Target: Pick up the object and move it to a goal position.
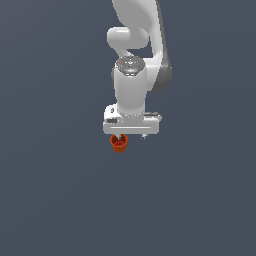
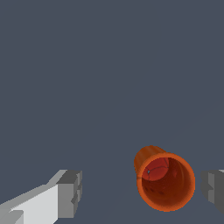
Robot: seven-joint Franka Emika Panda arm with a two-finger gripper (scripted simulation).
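Note:
The object, a small orange-red cup (image 1: pixel 119 143), stands on the flat grey floor just under my gripper (image 1: pixel 131 136), toward the exterior view's left side of the hand. In the wrist view I look down into the cup's open mouth (image 2: pixel 165 181). It lies between my two grey fingertips (image 2: pixel 70 192), much closer to one of them than to the other. A gap shows on each side of the cup, so neither finger touches it. My gripper (image 2: pixel 142 192) is open and holds nothing.
The plain dark grey floor (image 1: pixel 60 190) fills both views. The white arm (image 1: pixel 137 55) rises above the hand. No other object or goal marker is in view.

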